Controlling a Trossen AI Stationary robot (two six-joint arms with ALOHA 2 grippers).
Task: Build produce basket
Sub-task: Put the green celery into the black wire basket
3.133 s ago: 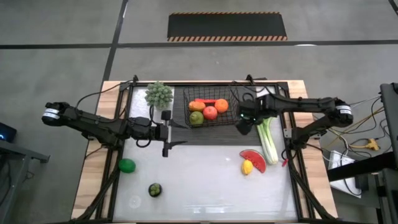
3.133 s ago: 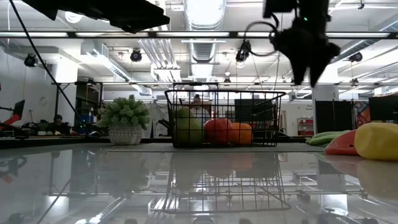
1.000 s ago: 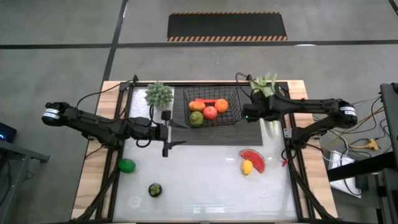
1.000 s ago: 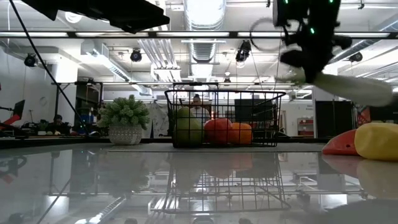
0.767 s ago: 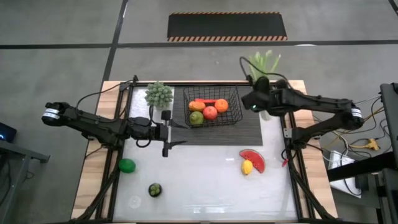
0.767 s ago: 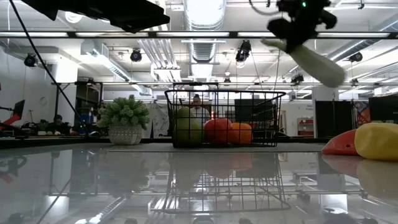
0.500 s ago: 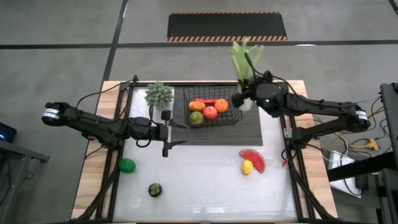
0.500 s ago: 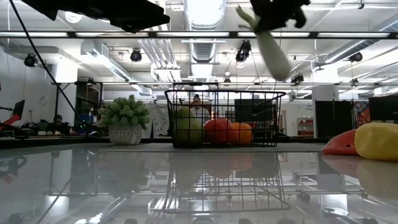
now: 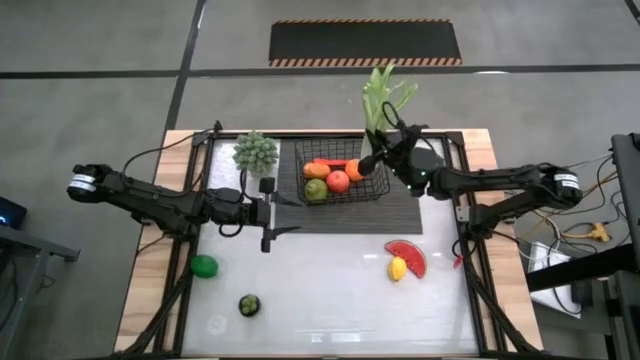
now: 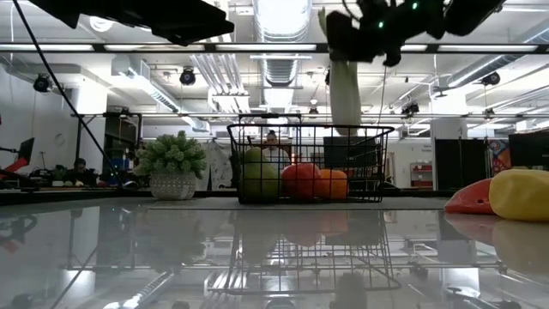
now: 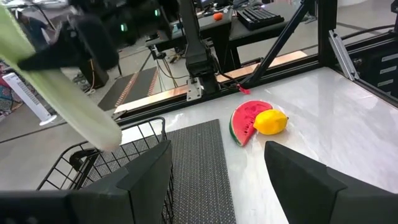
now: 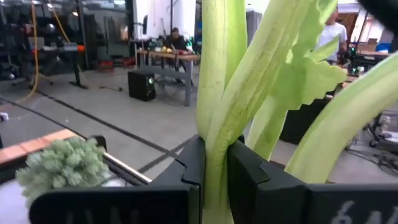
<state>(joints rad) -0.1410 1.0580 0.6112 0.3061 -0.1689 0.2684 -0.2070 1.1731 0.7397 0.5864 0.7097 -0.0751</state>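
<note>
Above the right rim of the basket (image 9: 340, 182): right end effector (image 9: 372, 160) clenched on the celery (image 9: 380, 95), which hangs upright with its pale stalk end down over the wire edge and its leafy top raised. Inside the basket: orange (image 9: 356, 170), red apple (image 9: 338, 181), green apple (image 9: 316, 189) and carrot (image 9: 330, 164). On the bench (image 9: 320, 300): watermelon slice (image 9: 409, 256) touching the lemon (image 9: 398, 268) at right, lime (image 9: 204, 265) and dark round fruit (image 9: 248, 305) at left, with the left end effector (image 9: 268, 214) released, holding nothing, left of the basket.

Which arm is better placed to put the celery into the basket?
The right: its claw already grips the celery above the basket. The left claw waits beside it, holding nothing.
</note>
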